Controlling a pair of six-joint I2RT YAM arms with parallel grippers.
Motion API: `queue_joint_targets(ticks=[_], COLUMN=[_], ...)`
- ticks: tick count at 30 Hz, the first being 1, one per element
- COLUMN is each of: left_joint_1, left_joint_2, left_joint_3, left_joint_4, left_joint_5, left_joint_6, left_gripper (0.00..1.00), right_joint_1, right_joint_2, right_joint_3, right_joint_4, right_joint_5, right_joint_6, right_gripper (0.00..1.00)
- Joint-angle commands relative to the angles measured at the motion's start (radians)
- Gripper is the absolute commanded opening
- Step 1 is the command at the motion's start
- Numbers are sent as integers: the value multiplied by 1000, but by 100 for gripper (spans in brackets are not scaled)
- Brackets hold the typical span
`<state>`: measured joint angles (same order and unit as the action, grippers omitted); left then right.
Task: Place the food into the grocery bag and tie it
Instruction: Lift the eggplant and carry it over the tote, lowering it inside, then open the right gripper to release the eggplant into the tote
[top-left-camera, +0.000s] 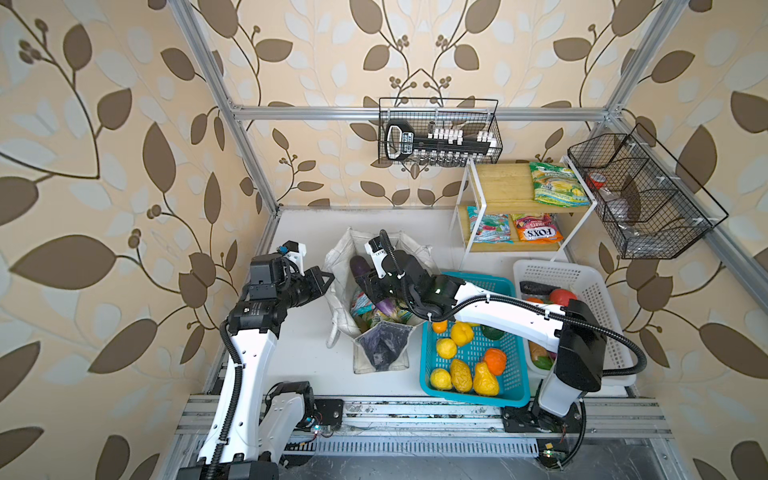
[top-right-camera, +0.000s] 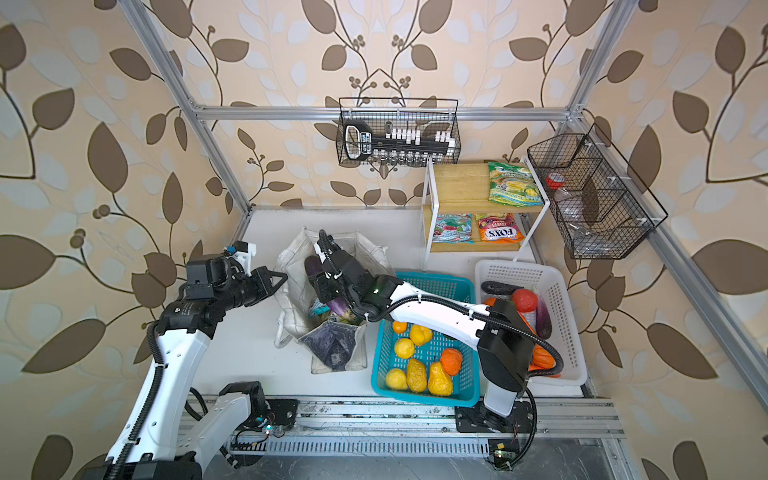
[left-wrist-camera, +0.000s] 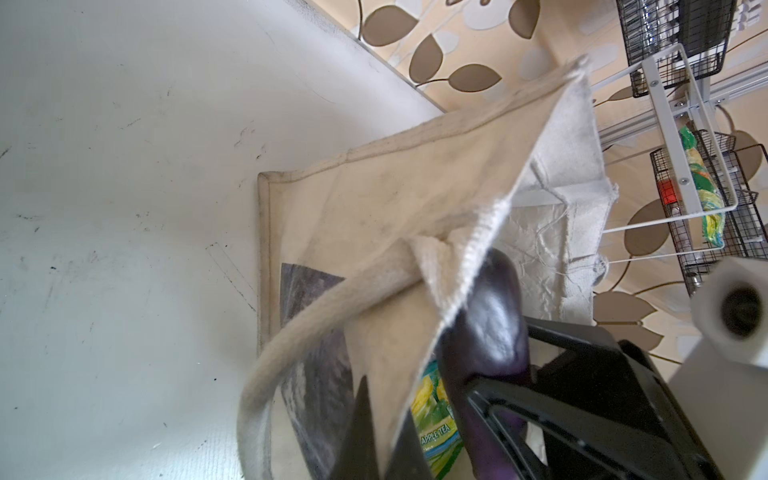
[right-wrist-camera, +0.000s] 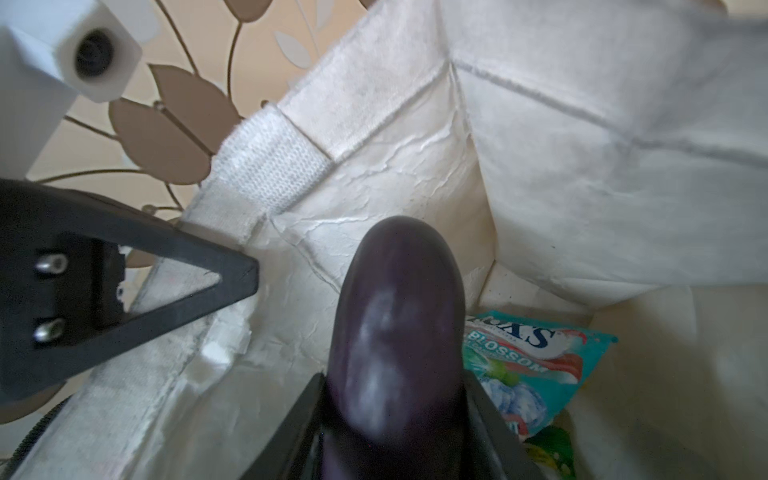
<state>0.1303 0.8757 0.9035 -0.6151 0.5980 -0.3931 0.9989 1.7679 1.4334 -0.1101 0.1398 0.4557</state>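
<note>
One white table (top-left-camera: 299, 365): teal basket (top-left-camera: 473, 397) of fruit (top-left-camera: 446, 348) at right; left gripper (top-left-camera: 329, 277) pinches the grocery bag (top-left-camera: 382, 345) rim — right gripper (top-left-camera: 368, 284) clamps an eggplant (right-wrist-camera: 399, 311) inside.

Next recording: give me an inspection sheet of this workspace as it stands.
Surface: white table, scuffed.
Job's things: grocery bag upright and open; snack packets inside; eggplant in its mouth; fruit in teal basket.
Clutter: white basket with produce; shelf with three packets.
Grippers: left gripper shut on grocery bag's rim; right gripper shut on eggplant.
Cables: black hose loops across white basket.
Surroundings: wire baskets on frame; leaf wallpaper.
</note>
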Motion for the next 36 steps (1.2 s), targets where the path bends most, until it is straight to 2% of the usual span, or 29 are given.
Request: queue_joint_targets(ticks=[1, 8, 16, 22, 36], left_joint_1=[-2, 0, 1, 1, 0], left_joint_2=[-12, -27, -25, -26, -27], left_joint_3=[0, 0, 0, 1, 2], left_joint_4=[59, 57, 49, 44, 44], left_joint_5=[43, 22, 11, 1, 6], left_joint_6=[15, 14, 17, 22, 22], left_gripper=[0, 0, 0, 0, 0], right_joint_1=[-39, -56, -54, -57, -66], right_joint_2=[54, 122, 178, 185, 187], right_joint_3=[-11, 11, -1, 2, -19], right_joint_4=[3, -85, -112, -120, -116], right_joint_5=[-67, -11, -9, 4, 26], right_joint_6=[48, 48, 52, 54, 79], right_gripper=[45, 46, 48, 55, 56])
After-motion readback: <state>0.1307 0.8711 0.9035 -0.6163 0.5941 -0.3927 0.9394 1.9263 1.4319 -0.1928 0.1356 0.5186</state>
